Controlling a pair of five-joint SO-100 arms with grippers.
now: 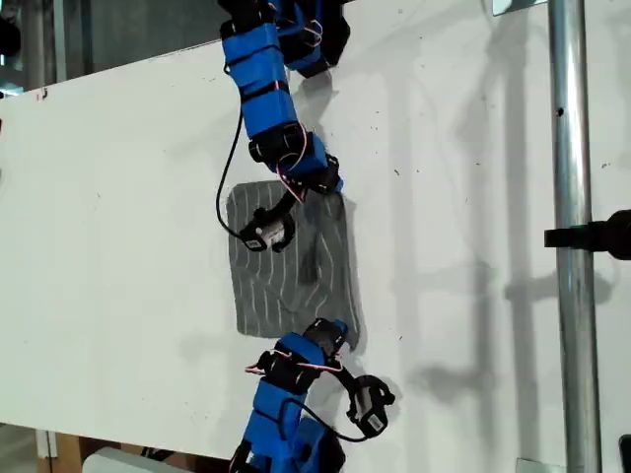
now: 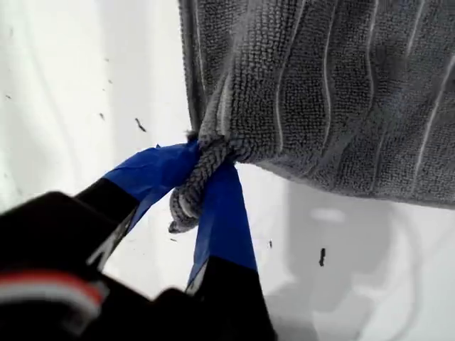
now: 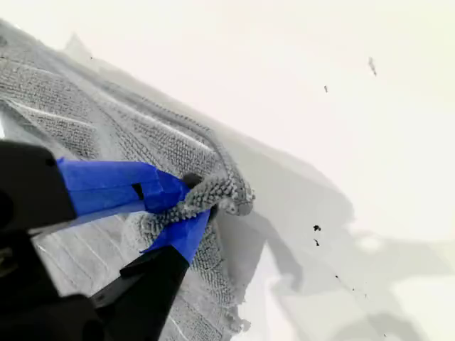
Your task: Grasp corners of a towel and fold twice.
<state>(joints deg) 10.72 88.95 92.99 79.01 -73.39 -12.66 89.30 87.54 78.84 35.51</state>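
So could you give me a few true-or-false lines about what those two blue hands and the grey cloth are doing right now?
1. My first hand pinches a towel corner. True.
2. My second hand is open and empty. False: it is closed on another corner of the towel.
3. The towel lies on a white table. True.
4. The towel is plain red. False: dark grey with thin pale stripes.

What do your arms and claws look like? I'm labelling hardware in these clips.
Both arms are built of bright blue blocky segments with black joints and thin black and reddish cables. My first claw and my second claw each have black fingers wrapped in blue tape at the tips. Small white-labelled black modules hang beside each wrist.
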